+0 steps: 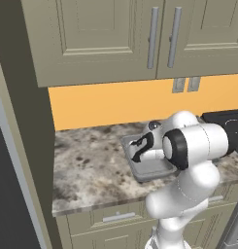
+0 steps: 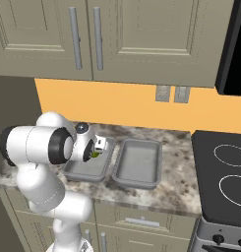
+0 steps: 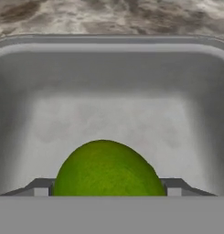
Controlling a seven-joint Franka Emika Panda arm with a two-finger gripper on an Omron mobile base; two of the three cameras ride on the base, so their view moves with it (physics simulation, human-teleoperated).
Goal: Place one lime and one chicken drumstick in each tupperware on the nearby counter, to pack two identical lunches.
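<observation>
Speckled counter (image 2: 176, 182) under beige cabinets (image 2: 141, 34), black stovetop (image 2: 225, 177) at 3 o'clock. Two grey trays sit side by side, slightly apart; gripper (image 2: 98, 149) hangs over the left tray (image 2: 85, 170), clenched around a lime (image 3: 109, 170). Right tray (image 2: 137, 165) stands bare; arm hides part of the left tray's far left side.

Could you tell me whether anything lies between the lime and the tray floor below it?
Nothing visible does. The lime sits between the fingers of the gripper over the left tupperware, whose floor looks bare in the hand view.
</observation>
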